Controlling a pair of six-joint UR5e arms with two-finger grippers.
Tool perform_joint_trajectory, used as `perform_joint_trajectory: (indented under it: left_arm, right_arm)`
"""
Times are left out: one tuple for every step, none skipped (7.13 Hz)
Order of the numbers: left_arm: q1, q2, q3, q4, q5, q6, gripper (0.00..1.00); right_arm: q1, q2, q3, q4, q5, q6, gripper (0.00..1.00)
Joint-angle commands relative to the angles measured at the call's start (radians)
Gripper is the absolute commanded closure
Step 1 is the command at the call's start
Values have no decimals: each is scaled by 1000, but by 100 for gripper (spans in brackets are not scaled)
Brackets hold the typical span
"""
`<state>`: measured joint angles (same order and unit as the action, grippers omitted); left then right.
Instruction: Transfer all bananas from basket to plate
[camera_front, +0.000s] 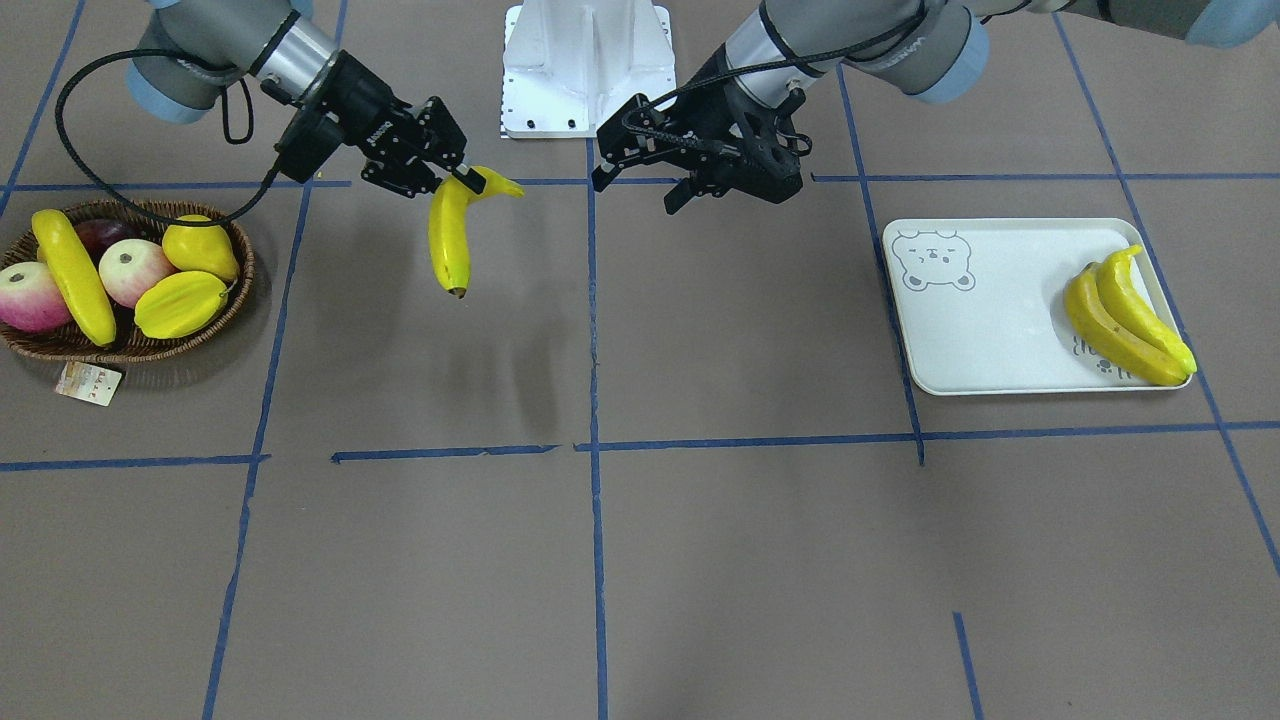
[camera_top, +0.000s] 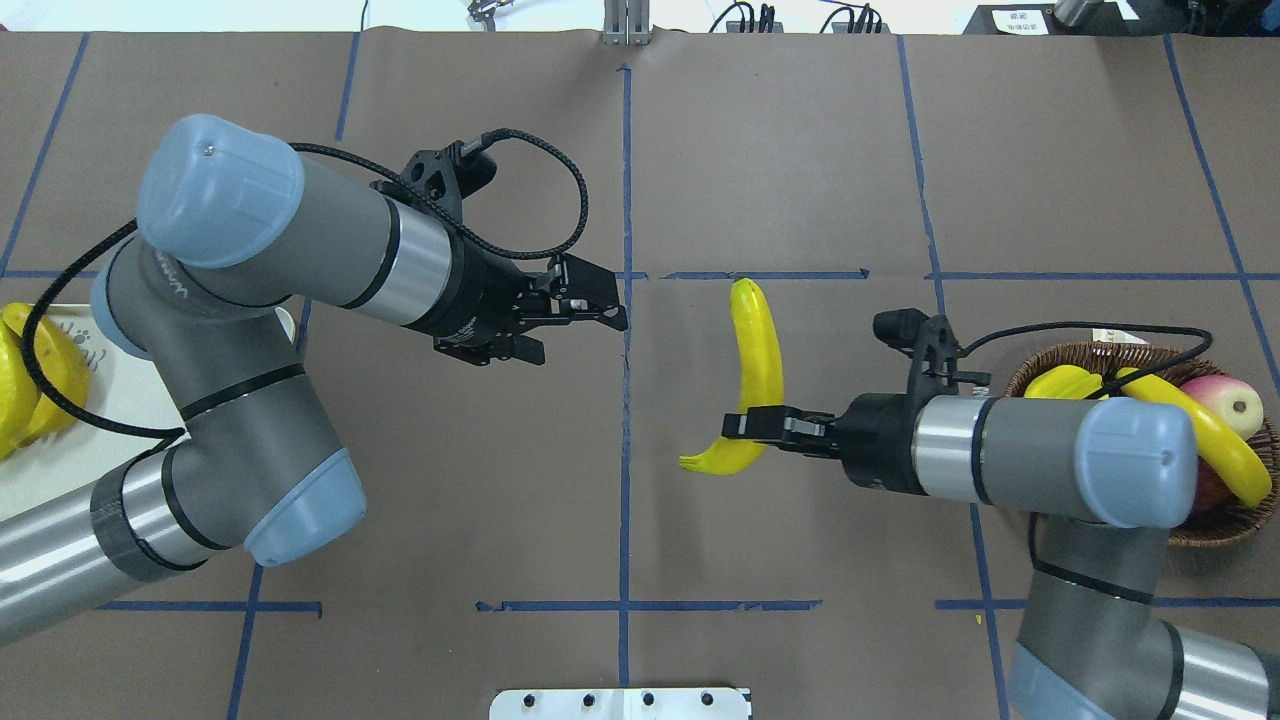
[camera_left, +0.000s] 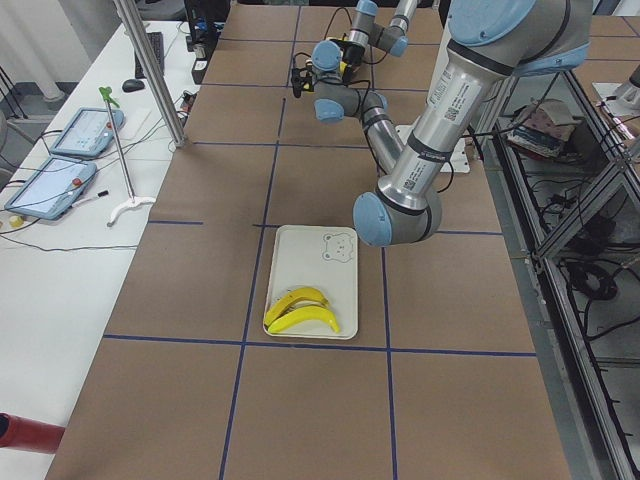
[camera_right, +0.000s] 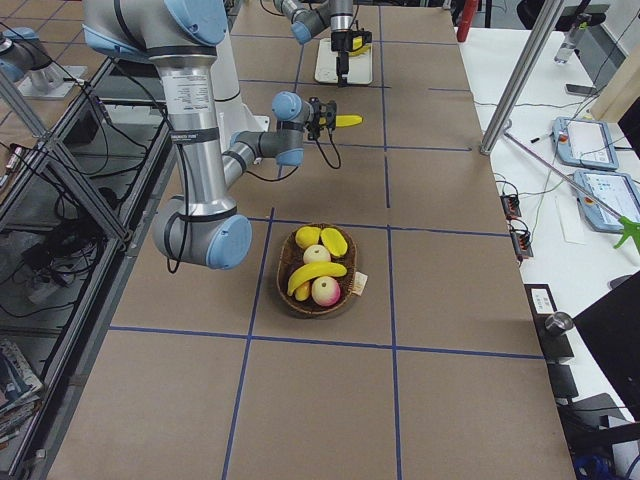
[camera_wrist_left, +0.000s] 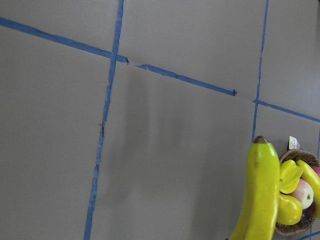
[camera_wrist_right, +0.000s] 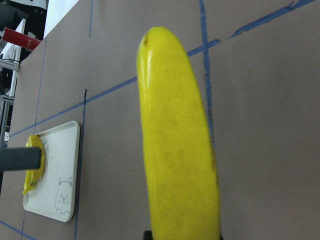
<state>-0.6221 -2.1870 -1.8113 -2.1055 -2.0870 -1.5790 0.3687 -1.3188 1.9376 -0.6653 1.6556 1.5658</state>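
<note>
My right gripper (camera_front: 462, 180) (camera_top: 748, 424) is shut on the stem end of a yellow banana (camera_front: 450, 238) (camera_top: 757, 350) (camera_wrist_right: 180, 165), which hangs above the table near its middle. My left gripper (camera_front: 636, 192) (camera_top: 608, 304) is open and holds nothing; it hovers a short way from that banana, pointing toward it. One banana (camera_front: 75, 275) (camera_top: 1205, 435) lies across the fruit in the dark wicker basket (camera_front: 130, 345) (camera_top: 1215, 530) (camera_right: 320, 300). Two bananas (camera_front: 1125, 315) (camera_left: 300, 310) lie side by side on the pale bear-print plate (camera_front: 1000, 320) (camera_left: 315, 265).
Apples (camera_front: 130, 270), a yellow pear (camera_front: 200, 248) and a starfruit (camera_front: 180, 305) share the basket, whose paper tag (camera_front: 88, 383) lies on the table. The white robot base (camera_front: 585, 70) stands at the table's robot-side edge. Blue tape lines cross the brown table.
</note>
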Motion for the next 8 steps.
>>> perform_joint_trajectory:
  left_arm:
    - [22,-43,49,-2,66,-18,1]
    - [24,-46,56,-2,79,-18,1]
    - [27,-46,61,-2,79,-18,6]
    - [36,-45,64,-1,79,-18,20]
    - [44,-43,66,4,79,-18,43]
    - [56,-39,66,7,79,-19,58]
    - [56,-36,64,7,78,-19,69]
    - [55,-33,61,10,79,-21,94]
  right_arm:
    - [-69,142,0,-164,-77,23,94]
    - [-85,165,0,-189,-107,37,94]
    - [-91,168,3,-189,-118,37,94]
    - [-91,170,4,-189,-119,37,94]
    - [-91,174,6,-189,-119,37,94]
    - [-91,174,6,-189,-119,39,93]
    - [-91,176,7,-188,-119,45,88]
    - [-90,176,6,-189,-119,45,55]
